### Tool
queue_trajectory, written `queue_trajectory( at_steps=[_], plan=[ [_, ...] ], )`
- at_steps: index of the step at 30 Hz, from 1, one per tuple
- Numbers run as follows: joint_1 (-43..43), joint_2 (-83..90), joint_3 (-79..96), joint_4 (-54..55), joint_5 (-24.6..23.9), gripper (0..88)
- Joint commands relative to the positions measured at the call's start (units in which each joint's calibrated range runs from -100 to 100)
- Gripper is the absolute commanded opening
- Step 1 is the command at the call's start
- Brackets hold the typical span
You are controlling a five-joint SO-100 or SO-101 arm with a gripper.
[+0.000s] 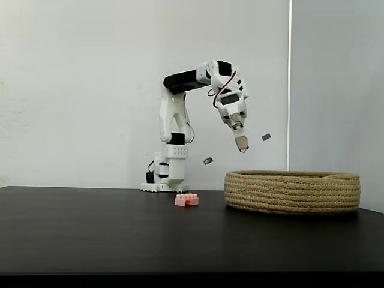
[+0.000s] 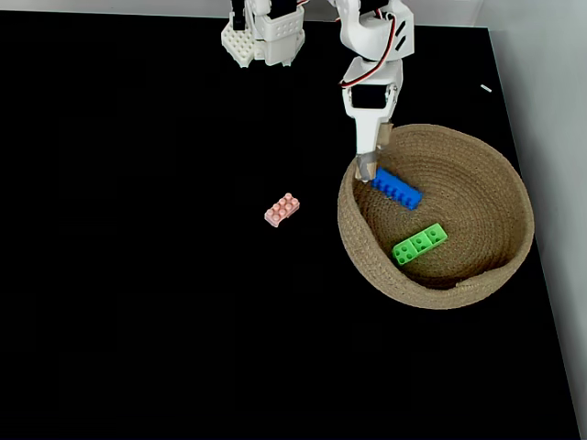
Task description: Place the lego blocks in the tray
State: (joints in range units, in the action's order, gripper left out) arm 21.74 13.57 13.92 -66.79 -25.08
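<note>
— Above the far-left rim of the tray [image 2: 477, 280], as a fixed view from above shows it, we find the gripper [image 2: 367, 172] hanging, its tips pointing down over the basket's edge. Do we see what it holds?

— We see nothing between the fingers. In a fixed view from the side the gripper [image 1: 242, 146] hangs clear in the air above the tray [image 1: 293, 192], tilted toward it, with a gap of wall showing beneath the tips. The jaws stand open, but just how wide we cannot tell; the pictures are too small for us to be sure.

— And the lego blocks?

— Two lie inside the tray. The blue brick [image 2: 397, 188] rests on the tray floor just beside the fingertips, its long side slanting away from them toward the tray's middle. The green brick [image 2: 420, 244] lies nearer the tray's centre, studs up, apart from the blue one.

— The third?

— The salmon-pink brick [image 2: 282, 210] lies outside the tray, on the black table [image 2: 138, 275], to the tray's left in the view from above. From the side we see the same pink brick [image 1: 186, 200] near the tray's left wall, not touching it, studs up, with an arch notch cut in its lower edge.

— How does the tray look?

— Round, low, coiled tan rope, ribbed sides.
</note>
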Motion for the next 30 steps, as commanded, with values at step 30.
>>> queue_trajectory(
  at_steps=[30],
  plan=[
    [-29.8, -12.9, 4.7, -0.5, 37.2, 35.9]
  ],
)
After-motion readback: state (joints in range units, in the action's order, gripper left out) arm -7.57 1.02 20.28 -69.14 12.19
